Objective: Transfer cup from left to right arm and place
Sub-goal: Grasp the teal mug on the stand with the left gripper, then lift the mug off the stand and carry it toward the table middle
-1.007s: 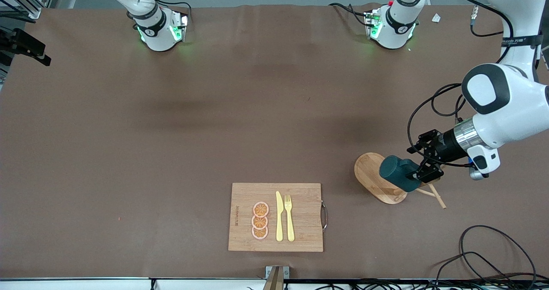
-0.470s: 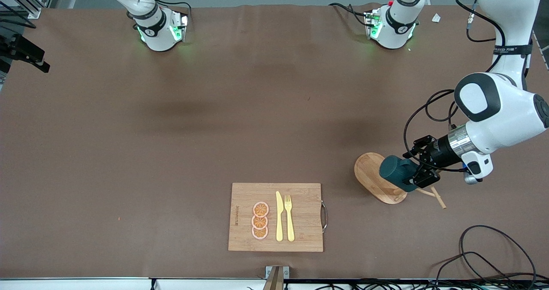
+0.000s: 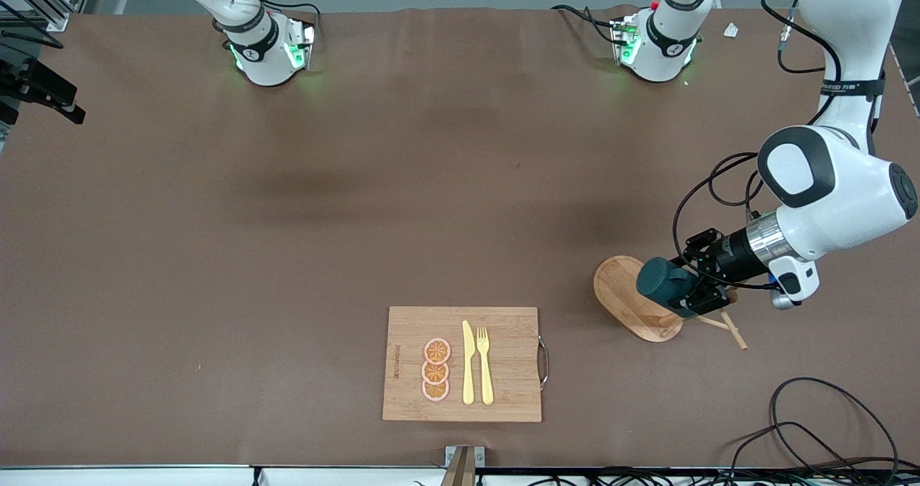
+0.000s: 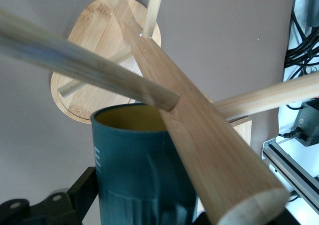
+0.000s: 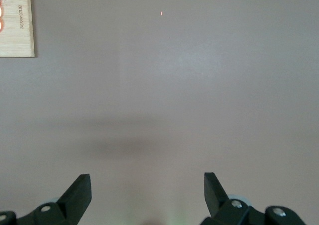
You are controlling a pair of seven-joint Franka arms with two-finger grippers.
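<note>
Brown table spans the frame; left end effector clamps cup; right end effector gapes.

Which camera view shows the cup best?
The left wrist view: the cup is low in the middle of it, showing its teal wall and tan inside beside the wooden rack's pegs, gripped by the left end effector. The front view shows it small, over the rack's base. The right wrist view shows none of it.

Light: bright and even, from above.
Shadows: soft dark patches on the brown table cover.
Blur: close round wooden pegs look fuzzy.
</note>
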